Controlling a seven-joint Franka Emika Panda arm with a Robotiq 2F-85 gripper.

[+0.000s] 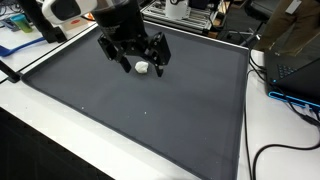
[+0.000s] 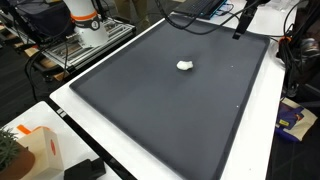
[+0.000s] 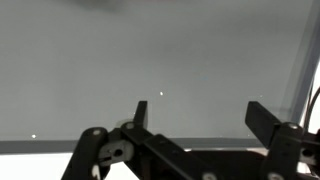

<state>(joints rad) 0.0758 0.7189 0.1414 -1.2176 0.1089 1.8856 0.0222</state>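
A small white lump [image 1: 143, 68] [image 2: 184, 66] lies on a large dark grey mat [image 1: 150, 120] [image 2: 170, 120], towards its far part. In an exterior view my gripper [image 1: 141, 58] hangs high over the mat, well to one side of the lump, with its black fingers spread apart. My gripper [image 3: 200, 118] is open in the wrist view, and only bare mat shows between the two fingertips [image 3: 140, 112]. The lump does not appear in the wrist view. The gripper is high above the mat.
The mat lies on a white table [image 1: 290, 140] [image 2: 70, 110]. Black cables [image 1: 268, 152] and a blue-edged device [image 1: 295, 92] sit at one side. An orange and white box [image 2: 32, 150] and a plant [image 2: 8, 150] stand at a corner. The robot base [image 2: 88, 25] rises beyond the mat.
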